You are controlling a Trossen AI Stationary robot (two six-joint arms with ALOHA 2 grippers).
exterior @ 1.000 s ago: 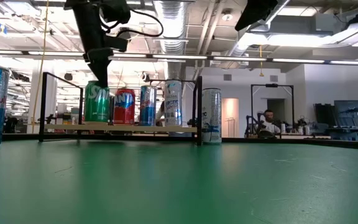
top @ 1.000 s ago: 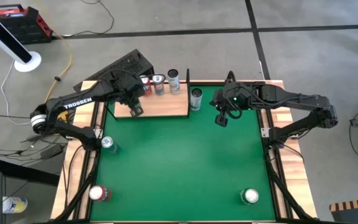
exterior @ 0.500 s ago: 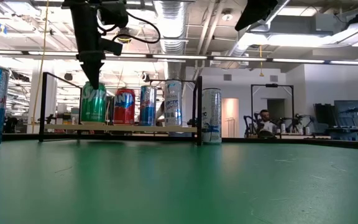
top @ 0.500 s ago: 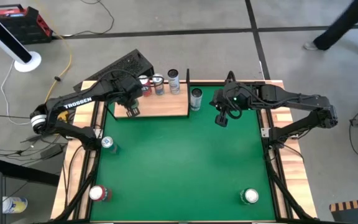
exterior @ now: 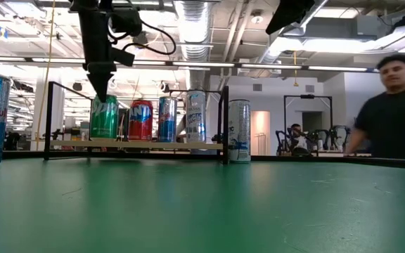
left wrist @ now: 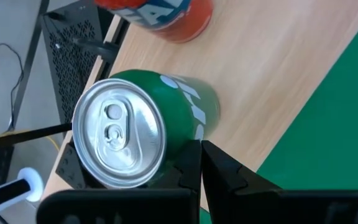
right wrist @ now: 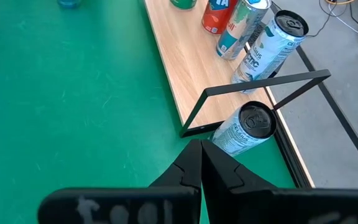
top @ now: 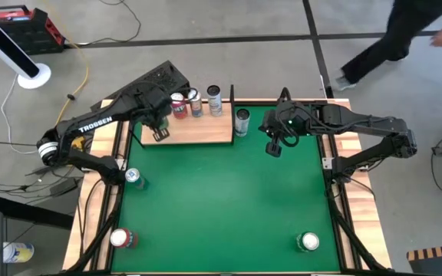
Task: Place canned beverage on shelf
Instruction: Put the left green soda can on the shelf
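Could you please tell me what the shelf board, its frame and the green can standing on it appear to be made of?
The shelf board looks like pale wood with visible grain, matte, possibly laminate. Its frame appears to be thin black metal rod. The green can seems aluminium: bare shiny lid with pull tab, glossy printed wall.

Eight cans (top: 242, 120); one shelf (top: 206, 132); two arms (top: 90, 126)
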